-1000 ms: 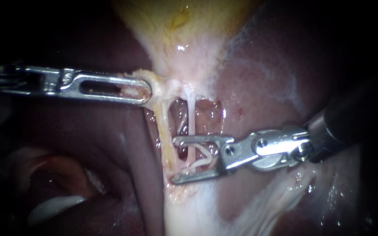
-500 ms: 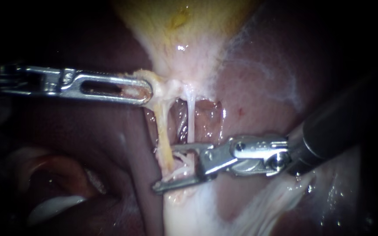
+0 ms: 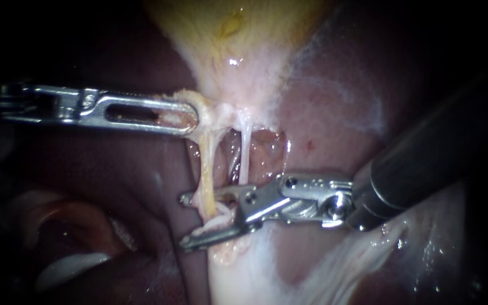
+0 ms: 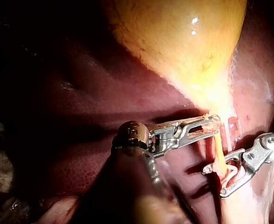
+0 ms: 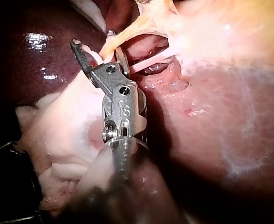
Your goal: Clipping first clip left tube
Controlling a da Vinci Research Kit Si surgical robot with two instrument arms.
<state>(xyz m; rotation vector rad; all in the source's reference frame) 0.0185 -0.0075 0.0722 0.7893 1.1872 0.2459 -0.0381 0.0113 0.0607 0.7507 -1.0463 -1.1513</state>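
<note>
Left tube, thin yellowish strand (image 3: 206, 169): held taut below yellow gallbladder (image 3: 238, 34). Right instrument's silver hand (image 3: 185, 221): shifted leftward off the white tube (image 3: 245, 152); jaws gaping, now set astride left tube's lower end, open white clip held between them. Left instrument's hand (image 3: 182, 116): clamped on pale neck tissue (image 3: 213, 110). Closure judged next.

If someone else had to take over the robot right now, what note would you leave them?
Left instrument: end effector shut on tissue at the gallbladder neck.
Right instrument: end effector open, straddling the left tube.
Done: the left tube sits between the open jaws.
Left to do: close them to clip it; no clip shows on the tube yet.
</note>
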